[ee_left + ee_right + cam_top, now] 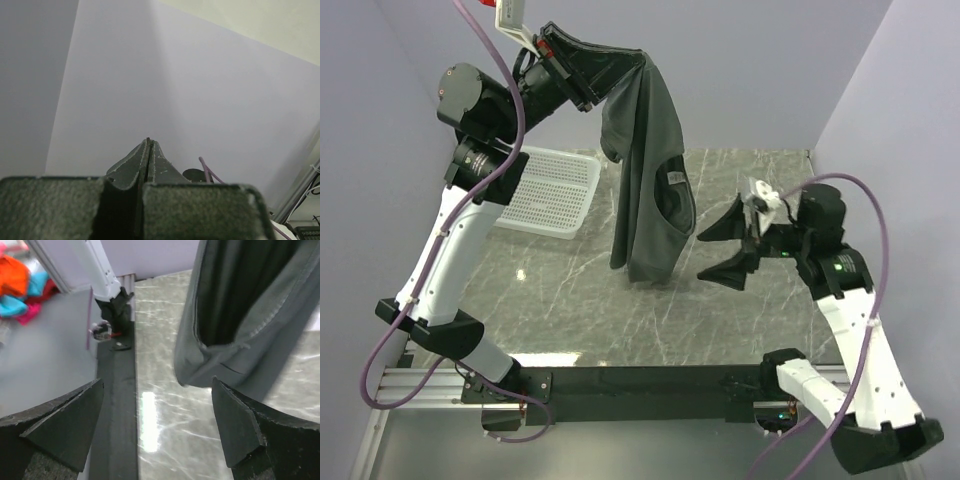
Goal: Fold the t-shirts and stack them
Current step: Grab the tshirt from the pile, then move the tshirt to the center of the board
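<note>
Black left gripper [590, 72], raised high, is clamped on the grey-green t-shirt [645, 190], which hangs limp above the worktop [740, 320]. The right gripper [705, 257] gapes wide and empty beside it. The cloth looks soft and light, best taken at the lower hem; only the right wrist view shows it close, and the left sees bare wall.

T-shirt [645, 185] aloft in left pincer [605, 72]
</note>
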Robot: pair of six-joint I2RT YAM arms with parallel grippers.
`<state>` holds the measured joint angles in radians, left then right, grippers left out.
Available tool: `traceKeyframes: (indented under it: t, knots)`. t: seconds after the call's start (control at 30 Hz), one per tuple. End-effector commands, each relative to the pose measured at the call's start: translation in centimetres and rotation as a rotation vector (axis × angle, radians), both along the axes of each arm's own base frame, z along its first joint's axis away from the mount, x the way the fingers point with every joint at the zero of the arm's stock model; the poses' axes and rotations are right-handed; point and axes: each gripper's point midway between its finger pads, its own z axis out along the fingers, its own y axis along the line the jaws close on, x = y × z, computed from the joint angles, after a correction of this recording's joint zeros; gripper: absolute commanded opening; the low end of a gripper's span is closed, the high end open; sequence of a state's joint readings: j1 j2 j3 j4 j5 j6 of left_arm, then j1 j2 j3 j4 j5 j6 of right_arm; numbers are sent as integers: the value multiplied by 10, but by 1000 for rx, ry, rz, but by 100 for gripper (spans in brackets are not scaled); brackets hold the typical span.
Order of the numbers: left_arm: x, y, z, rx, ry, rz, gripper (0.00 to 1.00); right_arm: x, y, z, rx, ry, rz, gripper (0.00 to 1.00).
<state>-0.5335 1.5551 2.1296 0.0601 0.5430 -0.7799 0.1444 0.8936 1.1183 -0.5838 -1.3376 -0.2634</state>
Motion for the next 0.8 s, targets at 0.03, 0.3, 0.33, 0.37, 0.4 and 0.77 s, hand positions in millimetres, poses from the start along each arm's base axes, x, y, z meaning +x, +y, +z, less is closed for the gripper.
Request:
traceKeyframes:
  t: [0.03, 0.3, 0.33, 0.37, 0.4, 0.77]
  knots:
    - [-13, 8, 16, -42, -47, 3, 1, 46, 17, 0, 4, 105, -142, 94]
    - [-11, 8, 11, -32, -39, 19, 1, 59, 40, 10, 18, 157, -140, 73]
    - [-10, 7, 9, -29, -37, 18, 1, 61, 42, 8, 17, 164, -142, 66]
    - [-10, 6, 9, -29, -34, 15, 1, 62, 43, 7, 19, 181, -144, 62]
    - [-9, 6, 8, -28, -32, 13, 1, 63, 44, 6, 21, 186, -150, 55]
    - [-20, 15, -18, 76, -74, 76, 1, 93, -91, 122, -205, -371, -732, 0]
